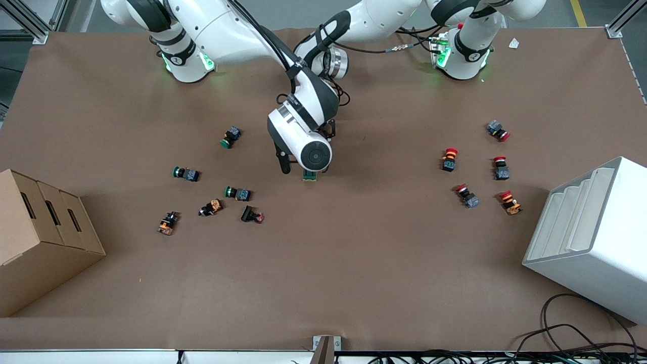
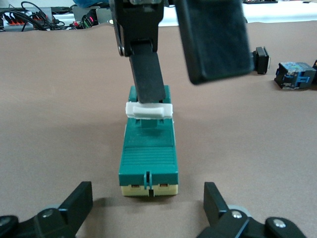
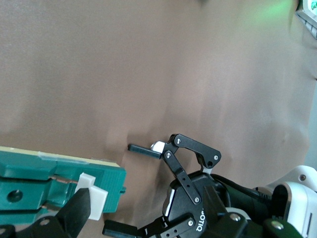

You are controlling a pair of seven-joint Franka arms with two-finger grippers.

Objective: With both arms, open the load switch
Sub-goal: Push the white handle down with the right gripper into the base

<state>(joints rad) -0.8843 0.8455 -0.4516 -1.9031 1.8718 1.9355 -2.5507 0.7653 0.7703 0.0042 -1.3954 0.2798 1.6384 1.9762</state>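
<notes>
The load switch point(image 2: 148, 153) is a dark-green block with a cream end and a white lever point(image 2: 148, 110). It lies flat mid-table point(image 1: 310, 175), mostly hidden under the right arm's wrist in the front view. My right gripper point(image 2: 183, 89) is open, one of its fingers point(image 2: 146, 74) resting its tip on the white lever point(image 3: 96, 196) and the other held apart above the block. My left gripper point(image 2: 148, 210) is low at the switch's cream end and open. Its fingers point(image 2: 74, 206) stand wide on either side of that end without touching it. The right wrist view shows the left gripper point(image 3: 130, 188) spread beside the switch point(image 3: 49, 181).
Several green and dark push-buttons point(image 1: 237, 193) lie toward the right arm's end, several red-capped ones point(image 1: 500, 167) toward the left arm's end. A cardboard box point(image 1: 40, 242) and a white stepped rack point(image 1: 591, 237) stand at the table's two ends, nearer the front camera.
</notes>
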